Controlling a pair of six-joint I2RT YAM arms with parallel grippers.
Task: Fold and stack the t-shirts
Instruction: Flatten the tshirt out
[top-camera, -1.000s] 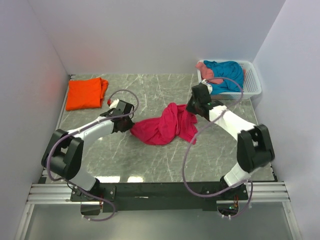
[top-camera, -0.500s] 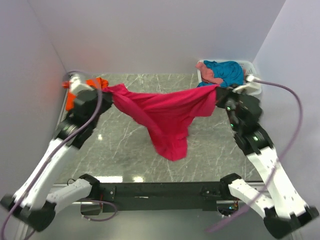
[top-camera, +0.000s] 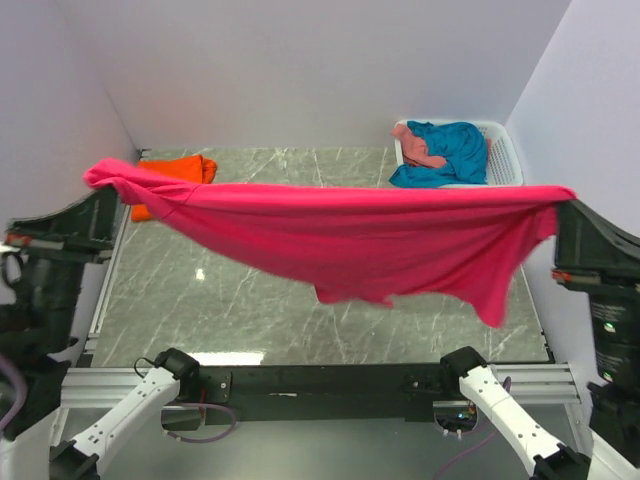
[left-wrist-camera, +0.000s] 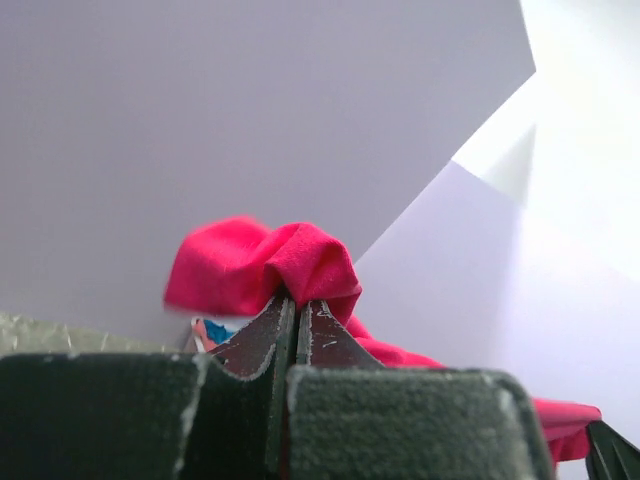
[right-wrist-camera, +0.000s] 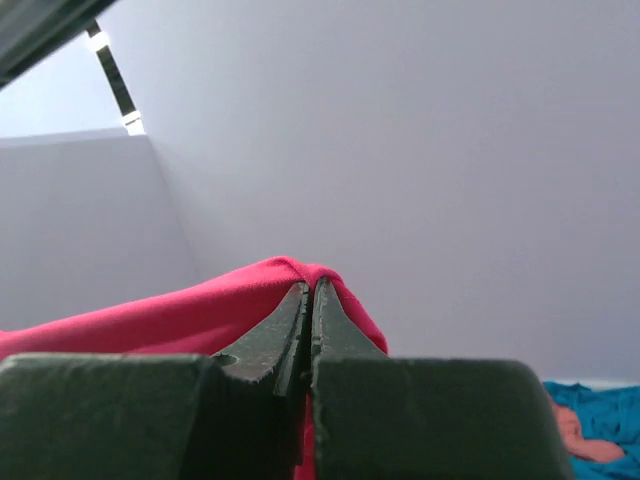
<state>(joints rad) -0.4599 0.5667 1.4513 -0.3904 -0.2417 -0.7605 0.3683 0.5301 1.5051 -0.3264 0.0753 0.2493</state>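
A magenta-pink t-shirt hangs stretched wide in the air above the table, sagging in the middle. My left gripper is shut on its left end, the cloth bunched over the fingertips. My right gripper is shut on its right end, cloth draped over the tips. An orange t-shirt lies folded at the table's back left, partly hidden behind the pink one. A teal-blue t-shirt and a salmon-pink one lie crumpled in the basket.
A white slatted basket stands at the back right corner of the grey marble table. Pale walls close in the left, back and right sides. Both arms are raised near the camera at the left and right edges.
Both arms have lifted the pink t-shirt off the table and pulled its ends apart; it went from a crumpled heap to a sheet stretched wide and high.
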